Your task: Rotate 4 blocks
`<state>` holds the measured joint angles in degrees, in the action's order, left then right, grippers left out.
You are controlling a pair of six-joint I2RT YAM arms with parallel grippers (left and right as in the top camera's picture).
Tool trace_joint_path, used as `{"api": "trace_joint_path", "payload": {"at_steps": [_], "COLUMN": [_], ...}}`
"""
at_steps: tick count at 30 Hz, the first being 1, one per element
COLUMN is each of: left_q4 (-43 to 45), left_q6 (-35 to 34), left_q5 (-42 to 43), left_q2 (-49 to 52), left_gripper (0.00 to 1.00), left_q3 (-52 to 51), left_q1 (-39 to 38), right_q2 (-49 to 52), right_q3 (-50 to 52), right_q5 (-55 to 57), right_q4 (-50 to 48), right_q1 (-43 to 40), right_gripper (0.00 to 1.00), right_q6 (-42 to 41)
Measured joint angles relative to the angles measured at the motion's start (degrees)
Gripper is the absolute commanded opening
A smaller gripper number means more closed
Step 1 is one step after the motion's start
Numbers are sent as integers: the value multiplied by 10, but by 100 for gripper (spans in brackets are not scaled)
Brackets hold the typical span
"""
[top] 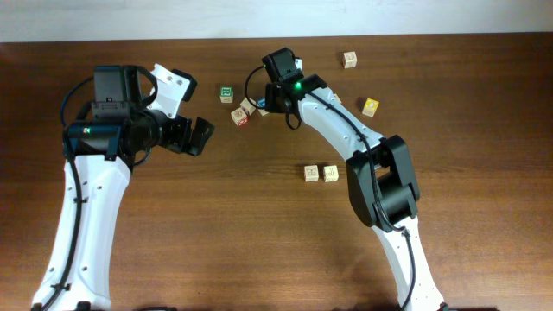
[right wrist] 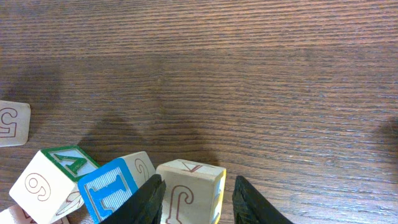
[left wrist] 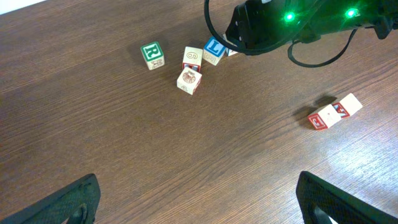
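Observation:
In the right wrist view my right gripper (right wrist: 198,185) stands open astride a pale block printed with a red "J" (right wrist: 186,190). Its left finger (right wrist: 148,202) rests against the block; a narrow gap shows at the right finger. Just left of it lie a blue-faced block (right wrist: 107,191) and a pale "9" block with a green top (right wrist: 46,182). The overhead view places this cluster (top: 245,111) at the table's far middle, under the right gripper (top: 266,105). My left gripper (top: 197,136) hangs wide open over bare wood, holding nothing.
A green "R" cube (top: 226,93) sits left of the cluster. Two pale blocks (top: 320,174) lie side by side mid-table. A yellow-faced cube (top: 370,106) and another pale block (top: 349,59) lie at the far right. The right arm (top: 380,173) crosses the table's right half.

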<state>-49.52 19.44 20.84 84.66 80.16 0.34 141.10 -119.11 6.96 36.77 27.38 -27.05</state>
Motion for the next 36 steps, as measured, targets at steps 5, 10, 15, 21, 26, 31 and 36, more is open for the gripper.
{"api": "trace_joint_path", "payload": {"at_steps": [5, 10, 15, 21, 26, 31, 36], "left_q4": [0, 0, 0, 0, 0, 0, 0], "left_q6": [0, 0, 0, 0, 0, 0, 0], "left_q5": [0, 0, 0, 0, 0, 0, 0], "left_q2": [0, 0, 0, 0, 0, 0, 0], "left_gripper": [99, 99, 99, 99, 99, 99, 99], "left_q3": [0, 0, 0, 0, 0, 0, 0], "left_q1": [0, 0, 0, 0, 0, 0, 0], "right_q2": [3, 17, 17, 17, 17, 16, 0], "right_q3": [0, 0, 0, 0, 0, -17, -23], "right_q5": [-13, -19, -19, -3, 2, 3, -63], "right_q4": [3, 9, 8, -9, -4, 65, 170], "right_q1": [0, 0, 0, 0, 0, 0, 0], "right_gripper": [58, 56, 42, 33, 23, 23, 22], "right_q6": [0, 0, 5, 52, 68, 67, 67]}}
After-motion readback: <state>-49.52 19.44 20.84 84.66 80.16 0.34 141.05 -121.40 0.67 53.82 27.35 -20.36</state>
